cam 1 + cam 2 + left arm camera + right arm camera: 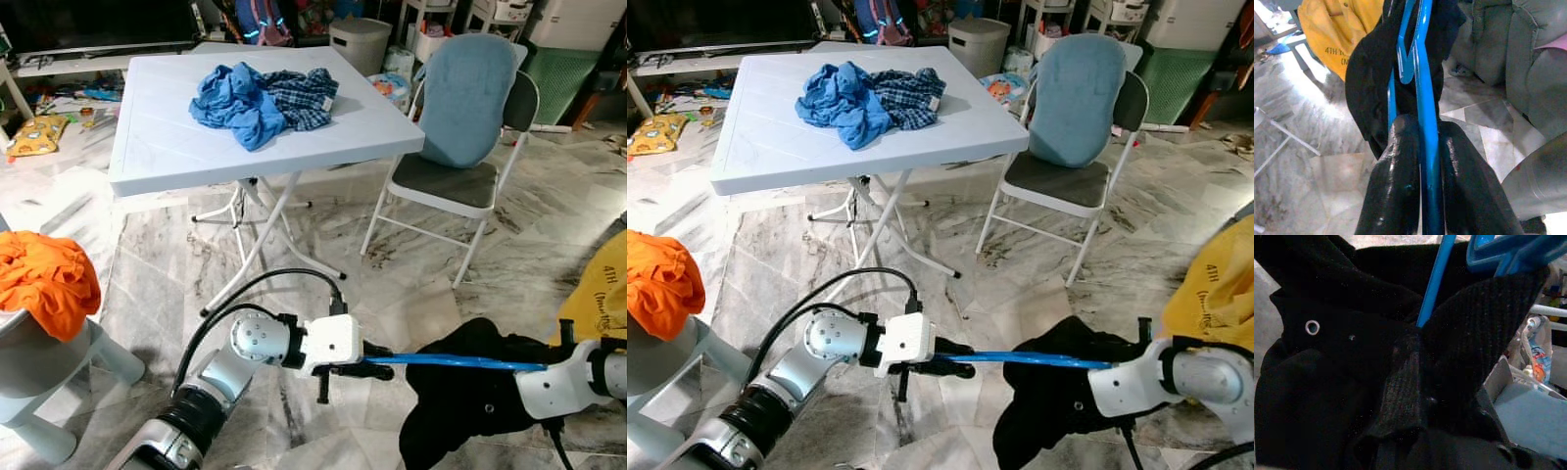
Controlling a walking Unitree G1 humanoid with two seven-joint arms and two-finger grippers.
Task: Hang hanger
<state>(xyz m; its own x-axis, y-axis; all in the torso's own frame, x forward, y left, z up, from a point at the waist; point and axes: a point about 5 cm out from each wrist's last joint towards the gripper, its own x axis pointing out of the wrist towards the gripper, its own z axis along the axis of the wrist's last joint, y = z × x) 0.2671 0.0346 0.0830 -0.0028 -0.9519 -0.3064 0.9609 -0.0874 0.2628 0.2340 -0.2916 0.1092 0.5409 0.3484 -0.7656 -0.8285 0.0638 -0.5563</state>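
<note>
Left wrist view is showing the left gripper (pixel 1425 161) squeezing tight on the blue hanger (pixel 1422 73), with a black garment (pixel 1369 83) draping over it. Head views are showing the right gripper (pixel 549 377) buried in that cloth above the floor; its fingers are hiding.

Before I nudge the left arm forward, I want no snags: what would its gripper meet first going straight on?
The left gripper, shut on the blue hanger, points along it at the black garment, likely met first.
</note>
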